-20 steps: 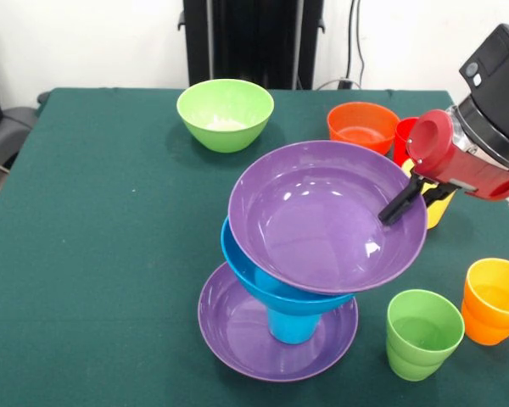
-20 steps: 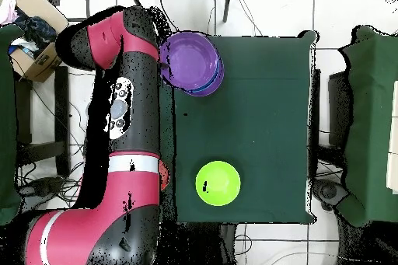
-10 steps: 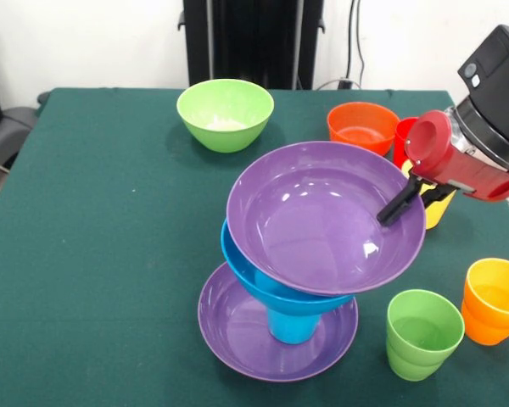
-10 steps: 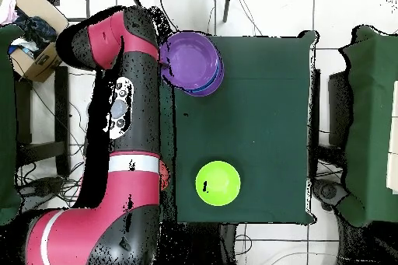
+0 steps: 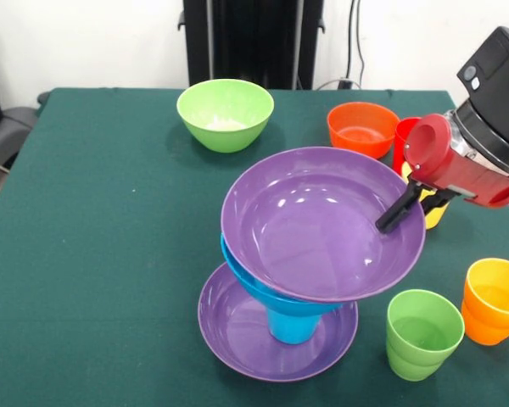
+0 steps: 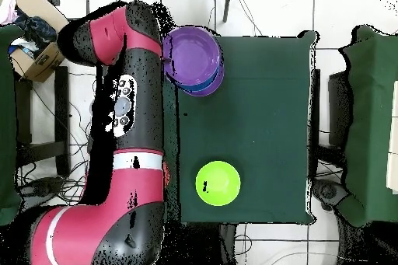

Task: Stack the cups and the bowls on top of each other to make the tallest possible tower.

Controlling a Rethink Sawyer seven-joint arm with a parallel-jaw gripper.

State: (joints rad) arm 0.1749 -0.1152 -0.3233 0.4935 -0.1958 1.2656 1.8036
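We see the tower (image 5: 290,280) near the front edge of the green table (image 5: 93,220): a wide purple bowl (image 5: 237,326) as its base, an upright blue cup (image 5: 293,326) standing in that bowl, a deep blue bowl (image 5: 246,275) on the cup, and a second wide purple bowl (image 5: 318,222) on top, tilted toward the camera. The gripper (image 5: 400,206) has a black finger (image 5: 392,214) inside this top bowl at its right rim, and it appears closed on that rim, though the outer finger is hidden behind the bowl.

Taking the tower as our landmark, the light green bowl (image 5: 226,113) sits well behind it to the left, and the orange bowl (image 5: 362,128) sits behind it to the right. A red cup (image 5: 403,136) stands just beside the orange bowl, with a yellow cup (image 5: 435,212) partly hidden under the arm's red wrist. The green cup (image 5: 422,332) stands just right of the tower's base, and the orange cup (image 5: 495,299) stands further right, next to it.

From overhead, the purple top bowl (image 6: 193,56) shows at the table's far left corner, with the light green bowl (image 6: 218,183) well apart from it.
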